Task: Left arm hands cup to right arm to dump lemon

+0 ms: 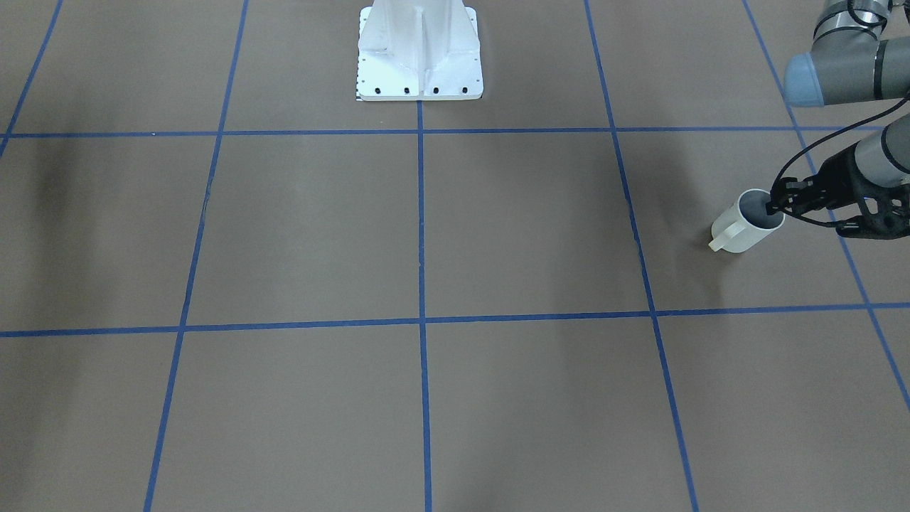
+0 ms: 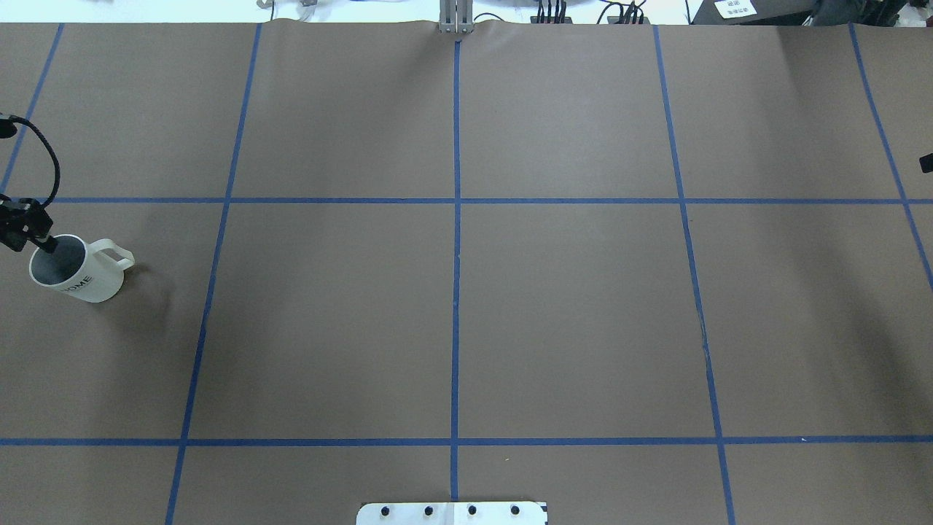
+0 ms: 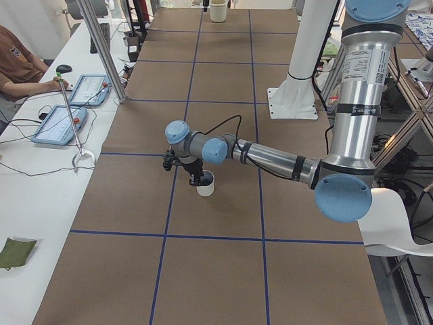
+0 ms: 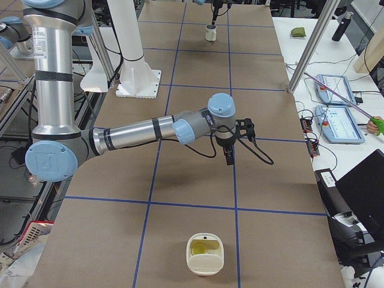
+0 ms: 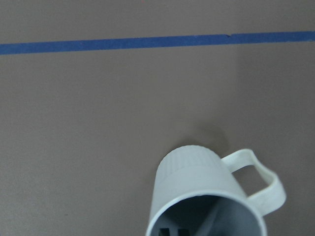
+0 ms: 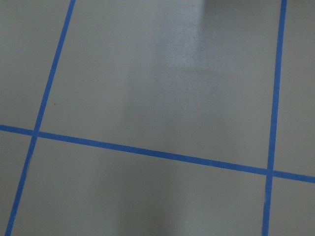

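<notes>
The cream-white cup point(image 1: 743, 226) with a squared handle is at the table's left end, also in the overhead view point(image 2: 84, 275) and the left wrist view point(image 5: 197, 177). My left gripper point(image 1: 775, 205) has both fingertips at its grey mouth, not gripping the rim. I cannot tell whether the cup rests on the table or hangs just above it. No lemon shows in the cup's visible inside. My right gripper point(image 4: 228, 159) points down over bare table at the right end, holding nothing I can see. I cannot tell whether it is open.
A cream square bowl point(image 4: 204, 263) holding yellow-green pieces point(image 4: 199, 246) sits at the table's right end. The white robot base point(image 1: 419, 53) stands at the middle of the robot's side. Blue tape lines cross the brown table. Operators' tablets lie on side benches.
</notes>
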`<state>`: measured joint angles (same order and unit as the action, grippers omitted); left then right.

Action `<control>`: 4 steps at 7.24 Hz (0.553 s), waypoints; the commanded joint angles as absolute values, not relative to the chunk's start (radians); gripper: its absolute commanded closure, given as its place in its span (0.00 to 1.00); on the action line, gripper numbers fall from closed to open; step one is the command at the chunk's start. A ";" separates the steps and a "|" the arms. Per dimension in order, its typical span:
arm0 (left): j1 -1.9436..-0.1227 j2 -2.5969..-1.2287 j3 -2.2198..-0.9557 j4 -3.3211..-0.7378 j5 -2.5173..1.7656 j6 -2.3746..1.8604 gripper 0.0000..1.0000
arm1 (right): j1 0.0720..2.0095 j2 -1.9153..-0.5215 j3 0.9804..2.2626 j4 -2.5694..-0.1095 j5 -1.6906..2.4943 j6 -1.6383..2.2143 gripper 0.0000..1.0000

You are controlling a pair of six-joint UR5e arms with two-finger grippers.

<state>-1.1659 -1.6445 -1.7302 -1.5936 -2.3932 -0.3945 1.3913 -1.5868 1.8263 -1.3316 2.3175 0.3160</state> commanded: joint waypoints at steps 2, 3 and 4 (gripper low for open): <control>-1.354 -1.649 -1.789 -1.591 -2.390 -0.283 0.00 | 1.431 -1.614 1.836 -1.319 2.306 0.314 0.00; -1.417 -1.648 -1.748 -1.589 -2.390 -0.171 0.00 | 1.433 -1.620 1.821 -1.328 2.296 0.314 0.00; -1.501 -1.647 -1.677 -1.591 -2.390 -0.052 0.00 | 1.442 -1.621 1.809 -1.328 2.296 0.316 0.00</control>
<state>-1.4029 -1.6479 -1.7439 -1.5905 -2.3903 -0.1922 1.4319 -1.6156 1.8231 -1.3258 2.3002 0.3147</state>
